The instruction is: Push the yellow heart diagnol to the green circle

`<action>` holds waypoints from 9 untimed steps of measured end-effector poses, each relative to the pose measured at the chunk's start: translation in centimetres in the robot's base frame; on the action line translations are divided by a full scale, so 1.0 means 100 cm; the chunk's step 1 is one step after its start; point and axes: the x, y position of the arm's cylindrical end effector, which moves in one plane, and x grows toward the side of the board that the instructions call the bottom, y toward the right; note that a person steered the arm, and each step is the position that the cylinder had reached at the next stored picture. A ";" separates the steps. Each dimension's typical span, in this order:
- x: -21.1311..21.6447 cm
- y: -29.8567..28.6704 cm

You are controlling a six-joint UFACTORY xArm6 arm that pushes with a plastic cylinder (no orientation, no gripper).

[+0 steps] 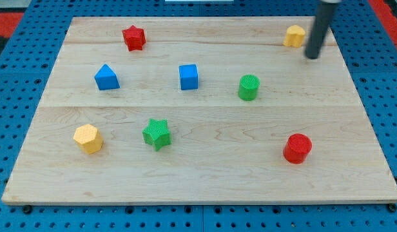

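Observation:
The yellow heart [293, 35] lies near the board's top right corner. The green circle [249, 87] stands below and to the left of it, right of the board's middle. My tip [312, 57] is on the board just right of and slightly below the yellow heart, a small gap apart from it. The rod rises from the tip to the view's top edge.
On the wooden board [198, 180] also lie a red star [133, 37] top left, a blue triangle [106, 77], a blue cube [189, 77], a yellow hexagon [88, 138], a green star [156, 133] and a red cylinder [297, 148].

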 end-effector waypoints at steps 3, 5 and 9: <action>-0.059 0.008; -0.044 0.007; -0.053 -0.099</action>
